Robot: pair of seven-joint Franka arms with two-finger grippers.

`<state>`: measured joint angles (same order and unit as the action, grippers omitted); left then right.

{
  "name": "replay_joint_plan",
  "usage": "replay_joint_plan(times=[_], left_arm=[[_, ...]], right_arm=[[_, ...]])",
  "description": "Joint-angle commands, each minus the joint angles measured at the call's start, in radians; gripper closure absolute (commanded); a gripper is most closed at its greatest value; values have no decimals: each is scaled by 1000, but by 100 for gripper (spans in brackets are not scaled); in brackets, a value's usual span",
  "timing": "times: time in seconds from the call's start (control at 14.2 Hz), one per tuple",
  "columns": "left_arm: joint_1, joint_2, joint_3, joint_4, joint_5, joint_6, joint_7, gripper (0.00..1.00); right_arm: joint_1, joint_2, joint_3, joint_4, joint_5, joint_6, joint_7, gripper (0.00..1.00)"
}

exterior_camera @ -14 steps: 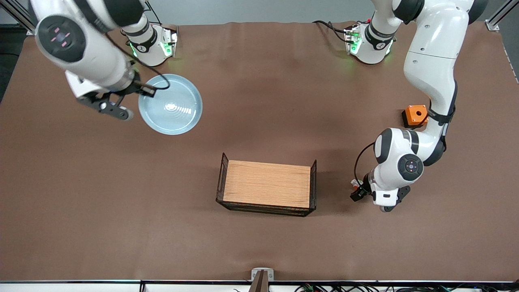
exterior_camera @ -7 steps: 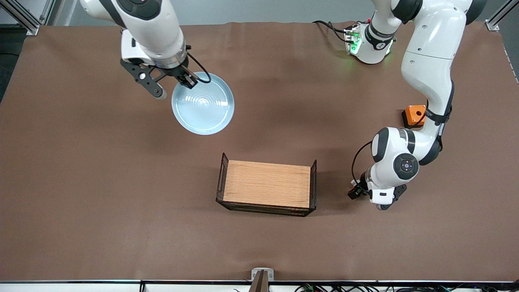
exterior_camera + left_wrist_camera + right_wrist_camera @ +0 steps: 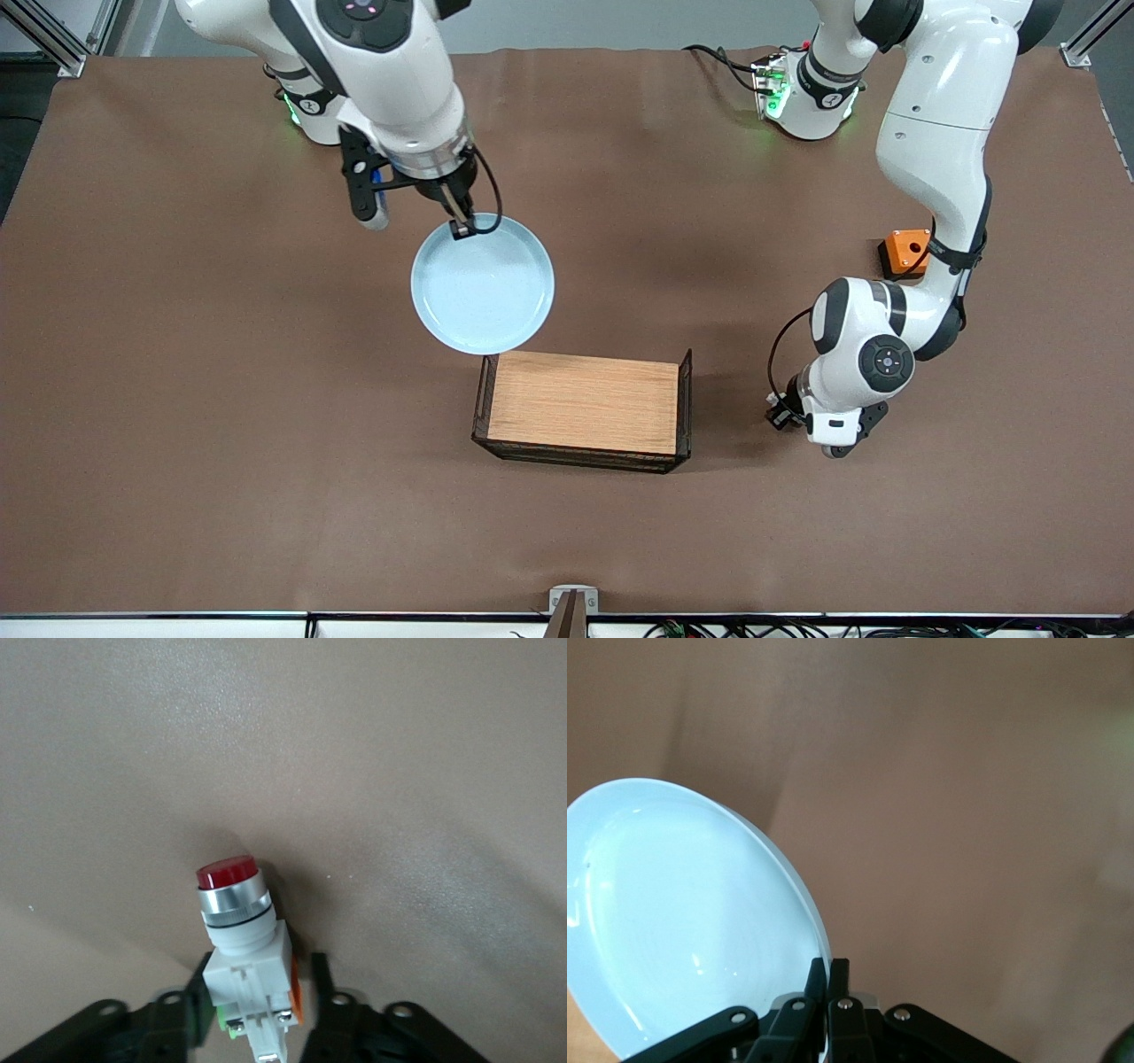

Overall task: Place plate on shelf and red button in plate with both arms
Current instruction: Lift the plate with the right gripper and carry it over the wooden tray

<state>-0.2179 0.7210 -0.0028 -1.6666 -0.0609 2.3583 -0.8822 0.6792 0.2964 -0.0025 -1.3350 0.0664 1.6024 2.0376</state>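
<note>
Right arm comes in from its base at the top of the front view, right gripper (image 3: 460, 229) up in the air over bare tabletop, fingers pinched tight on the rim of the plate (image 3: 483, 285). Plate is pale blue, round, shallow, hanging from that one edge grip, its low edge just over the corner of the wooden-topped wire rack (image 3: 582, 402) that faces the right arm's end of the table. Right wrist view confirms it: both fingertips (image 3: 830, 979) squeezed together with the plate (image 3: 682, 921) rim between them, brown mat and a bit of the rack's wood top under it. Step in hand looks like transport of the plate toward the rack, not yet set down. Next move probably calls for carrying it fully over the wood top, levelling it, lowering until it sits flat, then letting go; edge grip means it could tilt or swing, so slow descent. Rack sits mid-table, nearer the front camera than the plate, top bare. Further along, left gripper (image 3: 783, 416) hangs low over the mat beside the rack, toward the left arm's end of the table, fingers closing on the red button (image 3: 245, 943); left wrist view shows white-grey block between them, silver collar and dark red cap sticking out. Button likely follows onto the plate or rack. Orange box with a hole (image 3: 906, 251) sits on the table beside the left arm, untouched.
</note>
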Motion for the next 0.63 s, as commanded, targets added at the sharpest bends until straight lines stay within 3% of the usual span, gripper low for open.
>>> replay_joint_plan(times=[0.0, 0.56], left_arm=[[-9, -29, 7, -30, 23, 7, -17, 63], [-8, -51, 9, -1, 23, -53, -50, 79]], right_arm=[[52, 50, -13, 48, 16, 84, 157, 100], [105, 174, -17, 92, 4, 306, 302, 100]])
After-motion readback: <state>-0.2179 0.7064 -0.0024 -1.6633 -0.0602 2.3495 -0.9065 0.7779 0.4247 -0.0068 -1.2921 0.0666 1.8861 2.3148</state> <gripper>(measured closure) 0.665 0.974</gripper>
